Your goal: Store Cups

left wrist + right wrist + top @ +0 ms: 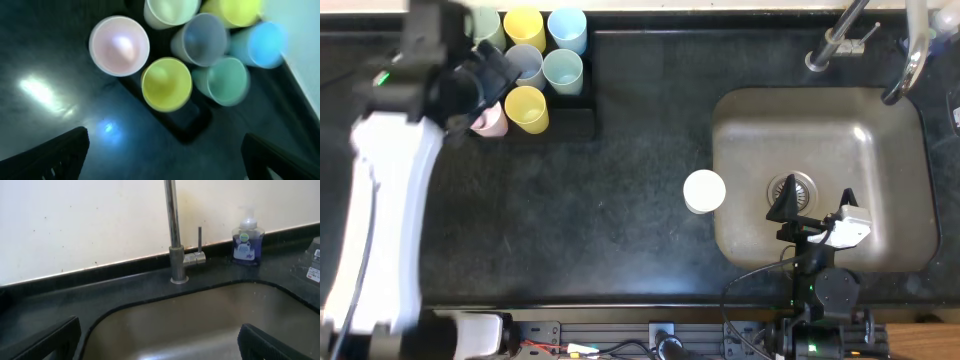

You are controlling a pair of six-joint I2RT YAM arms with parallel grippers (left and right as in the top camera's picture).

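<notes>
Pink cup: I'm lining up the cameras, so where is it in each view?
Top view: pink cup left of the nearer yellow cup, partly under the left arm.
Left wrist view: pink cup beside that yellow cup.
Right wrist view: faces the sink and faucet instead.
Shared landmark: the yellow cup, in top and left wrist views.

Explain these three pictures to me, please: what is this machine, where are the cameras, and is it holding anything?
These are two robot arms at a dark kitchen counter. The wide picture looks straight down; the other two come from cameras on each arm's wrist. The left end effector, its two-fingered grasping part, hangs open above a cluster of coloured plastic cups at a black tray. The right end effector, also open and empty, hangs over the steel sink, facing the metal tap. One round white cup sits alone on the counter beside the sink.
</notes>
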